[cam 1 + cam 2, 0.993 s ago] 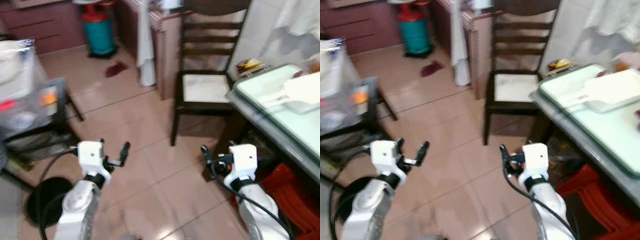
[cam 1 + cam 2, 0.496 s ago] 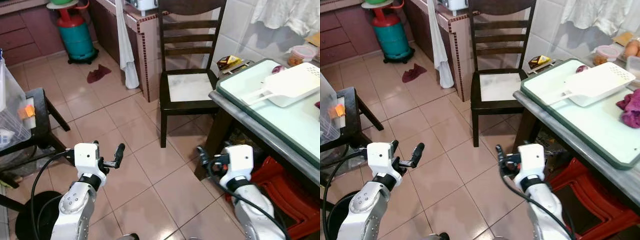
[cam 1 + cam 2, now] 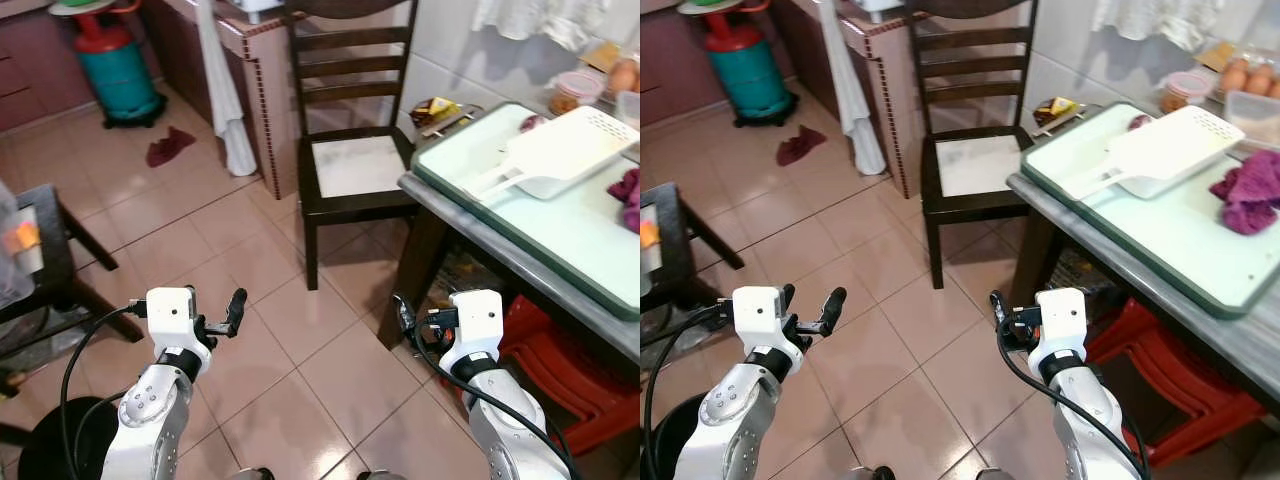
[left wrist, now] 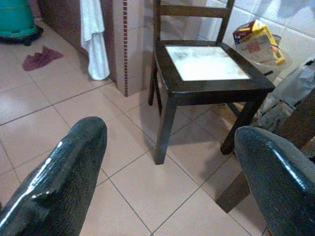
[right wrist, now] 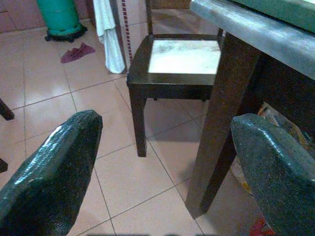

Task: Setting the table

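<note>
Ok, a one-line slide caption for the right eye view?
Both grippers, left and right, open and empty over tiled floor, facing a dark chair beside the table.

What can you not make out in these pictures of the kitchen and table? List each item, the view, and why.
- Table: the right eye view's edge cuts off its far end.
- Red stools: tucked under the table, which hides most of them.
- Yellow packet: print too small to read in the eye views.
- Gas cylinder: top cut off by the left eye view's upper edge.

grey-topped table (green-rimmed tray on it), white strainer (image 3: 1165, 150) lying flat
</note>
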### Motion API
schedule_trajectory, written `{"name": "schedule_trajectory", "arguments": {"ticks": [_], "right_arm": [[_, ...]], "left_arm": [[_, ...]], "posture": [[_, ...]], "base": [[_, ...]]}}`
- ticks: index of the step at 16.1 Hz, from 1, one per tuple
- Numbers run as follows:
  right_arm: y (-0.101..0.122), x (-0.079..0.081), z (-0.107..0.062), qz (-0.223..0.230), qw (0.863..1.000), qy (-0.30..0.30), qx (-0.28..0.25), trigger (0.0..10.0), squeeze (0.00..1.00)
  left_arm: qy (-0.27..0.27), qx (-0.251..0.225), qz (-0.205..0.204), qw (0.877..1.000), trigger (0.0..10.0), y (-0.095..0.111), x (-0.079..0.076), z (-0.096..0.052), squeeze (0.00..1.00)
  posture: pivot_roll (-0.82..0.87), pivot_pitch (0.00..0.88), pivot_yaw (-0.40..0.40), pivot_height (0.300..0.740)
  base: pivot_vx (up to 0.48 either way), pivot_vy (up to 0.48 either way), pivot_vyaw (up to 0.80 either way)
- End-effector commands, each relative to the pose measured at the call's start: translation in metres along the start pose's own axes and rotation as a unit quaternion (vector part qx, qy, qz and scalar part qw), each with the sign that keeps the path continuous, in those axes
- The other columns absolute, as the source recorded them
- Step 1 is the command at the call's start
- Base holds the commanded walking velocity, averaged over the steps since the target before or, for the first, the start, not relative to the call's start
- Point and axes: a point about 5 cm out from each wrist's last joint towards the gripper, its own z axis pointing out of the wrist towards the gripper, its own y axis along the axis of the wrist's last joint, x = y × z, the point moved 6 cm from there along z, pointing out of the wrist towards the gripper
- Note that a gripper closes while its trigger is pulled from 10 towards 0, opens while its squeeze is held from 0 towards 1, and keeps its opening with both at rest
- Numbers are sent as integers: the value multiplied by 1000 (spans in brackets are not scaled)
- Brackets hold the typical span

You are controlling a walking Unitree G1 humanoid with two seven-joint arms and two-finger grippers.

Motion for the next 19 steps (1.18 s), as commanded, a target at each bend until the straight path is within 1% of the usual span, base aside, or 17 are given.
{"name": "schedule_trajectory", "arguments": {"ticks": [1,3,6,11,19], "right_arm": [[0,-2,-1,4,1000,-5,2,10000,0],[0,-2,0,5,1000,-4,2,10000,0],[0,-2,0,8,1000,-7,4,10000,0],[-1,-4,-1,10,1000,-11,6,10000,0],[1,-8,4,16,1000,-22,3,10000,0]], "left_arm": [[8,11,2,1000,10000,-4,4,-1,0],[14,22,5,1000,10000,-7,6,0,0],[16,26,12,999,10000,-8,8,0,0],[19,28,16,999,10000,-8,8,1,0],[20,28,22,999,10000,-6,10,3,0]], "posture": [[-113,145,34,740],[-113,145,34,740],[-110,151,33,740],[-111,152,33,740],[-104,139,36,740]], "base": [[0,0,-488],[0,0,0],[0,0,0],[-269,0,0],[-301,0,0]]}}
